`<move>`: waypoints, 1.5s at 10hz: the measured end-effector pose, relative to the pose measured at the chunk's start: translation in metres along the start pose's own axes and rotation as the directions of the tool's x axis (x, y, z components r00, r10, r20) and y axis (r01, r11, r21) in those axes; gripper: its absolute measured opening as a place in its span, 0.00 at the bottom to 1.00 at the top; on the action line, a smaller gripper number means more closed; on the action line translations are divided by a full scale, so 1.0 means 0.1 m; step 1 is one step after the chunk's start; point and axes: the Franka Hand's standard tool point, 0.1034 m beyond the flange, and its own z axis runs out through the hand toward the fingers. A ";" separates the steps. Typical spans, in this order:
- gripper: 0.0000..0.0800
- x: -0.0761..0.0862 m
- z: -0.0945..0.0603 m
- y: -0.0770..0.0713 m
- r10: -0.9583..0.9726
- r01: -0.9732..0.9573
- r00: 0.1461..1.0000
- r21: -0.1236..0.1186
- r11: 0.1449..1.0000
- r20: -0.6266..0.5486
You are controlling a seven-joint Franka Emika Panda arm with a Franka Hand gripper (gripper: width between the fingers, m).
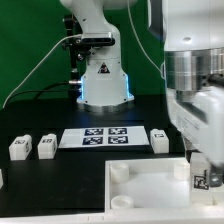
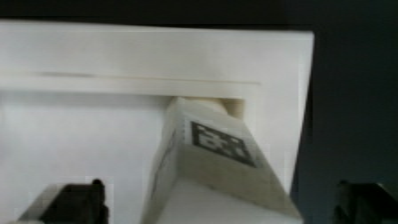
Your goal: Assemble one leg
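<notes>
The black table (image 1: pixel 40 185) carries everything. On it, toward the exterior view's right and nearest the camera, lies the large white square tray-like piece (image 1: pixel 150 180) with round corner sockets. Behind it the marker board (image 1: pixel 105 137) lies flat, and loose white blocks (image 1: pixel 33 147) sit well apart toward the exterior view's left, with one more (image 1: pixel 160 139) just beside the board's right end.

The claw (image 1: pixel 203 172) hangs over the tray's right corner. The leg (image 2: pixel 217 150) stands upright between its fingers (image 2: pixel 75 200), tag facing the wrist camera, its far end at a corner of the tray. Both dark fingertips sit well out to either side of the leg, so the claw looks wide open and holds nothing, as far as the wrist view shows.

The risk, as I judge it, is the fit: if the leg is not seated square in its socket, closing or turning on it could cross-thread it, jam it, or knock it over onto the tray.
</notes>
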 end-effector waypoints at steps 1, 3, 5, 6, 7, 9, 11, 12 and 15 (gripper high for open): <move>0.81 0.01 0.01 0.01 -0.071 0.071 0.997 -0.002 0.997 -0.001; 0.81 0.02 0.02 0.01 -0.256 0.256 0.967 -0.004 0.967 -0.002; 0.81 -0.01 0.09 0.00 -0.620 0.619 0.785 -0.032 0.785 -0.024; 0.81 -0.05 0.11 -0.03 -0.744 0.743 0.668 -0.045 0.668 -0.023; 0.81 -0.05 0.11 -0.04 -0.810 0.808 0.586 -0.052 0.586 -0.021; 0.78 -0.04 0.12 -0.04 -0.779 0.777 0.627 -0.052 0.627 -0.024; 0.54 -0.03 0.12 -0.04 -0.739 0.738 0.673 -0.050 0.673 -0.026; 0.37 -0.02 0.12 -0.03 -0.642 0.640 0.766 -0.048 0.767 -0.033; 0.37 0.02 0.13 -0.02 -0.357 0.356 0.933 -0.035 0.934 -0.044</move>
